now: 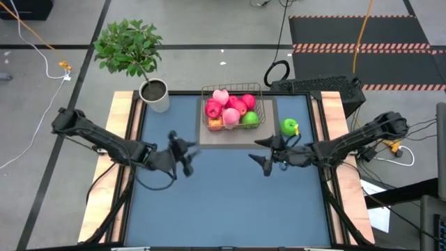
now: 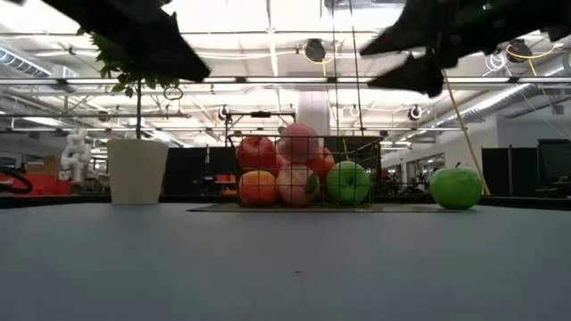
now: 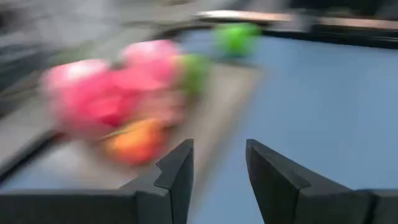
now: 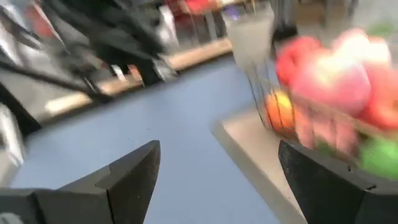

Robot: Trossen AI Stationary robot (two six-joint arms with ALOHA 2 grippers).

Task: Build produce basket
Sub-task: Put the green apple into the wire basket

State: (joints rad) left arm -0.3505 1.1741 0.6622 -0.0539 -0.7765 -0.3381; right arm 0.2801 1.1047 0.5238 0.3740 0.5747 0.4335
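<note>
The wire basket (image 1: 259,90) stands on a grey mat at the table's far middle, piled with red, pink, orange and green fruits (image 1: 230,110). It also shows in the low view (image 2: 299,169). One green apple (image 1: 290,127) rests on the blue table right of the basket, apart from it. My left gripper (image 1: 187,155) is open and empty, raised above the table left of the basket. My right gripper (image 1: 263,155) is open and empty, raised just near of the basket's right end.
A potted leafy plant (image 1: 155,92) in a pale pot stands at the table's far left corner. The grey mat (image 1: 273,132) under the basket lies flat. Bare blue tabletop (image 1: 230,202) stretches toward the near edge.
</note>
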